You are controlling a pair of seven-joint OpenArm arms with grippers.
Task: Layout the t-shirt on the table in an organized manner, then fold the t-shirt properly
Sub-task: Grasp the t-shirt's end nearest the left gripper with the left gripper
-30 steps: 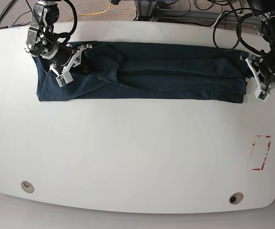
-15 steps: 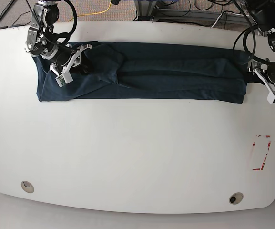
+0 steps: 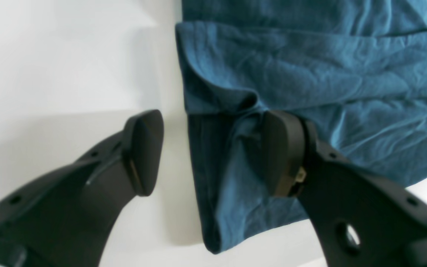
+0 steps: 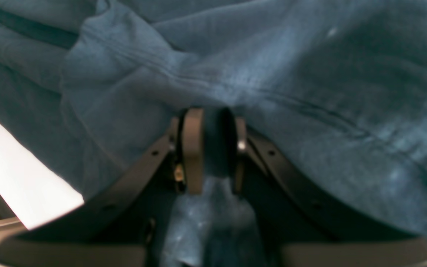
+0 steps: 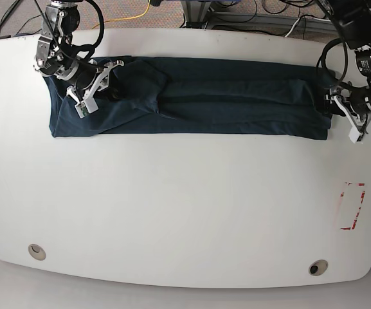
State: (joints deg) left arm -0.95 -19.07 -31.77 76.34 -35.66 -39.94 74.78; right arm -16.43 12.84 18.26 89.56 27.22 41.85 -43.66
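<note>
Table mostly bare; t-shirt lies as a long folded band along its far edge. My right gripper is pinched on a bunch of cloth; lifting could drag the whole fold crooked. Left gripper gapes astride the hem corner: a shallow close may catch only one layer.

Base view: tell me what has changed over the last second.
The left gripper has moved down and in toward the t-shirt's end at the view's right, and now stands open astride that edge, one finger over the cloth, the other over bare table. The right gripper stayed shut on the fabric at the other end; the t-shirt lies as before.
</note>
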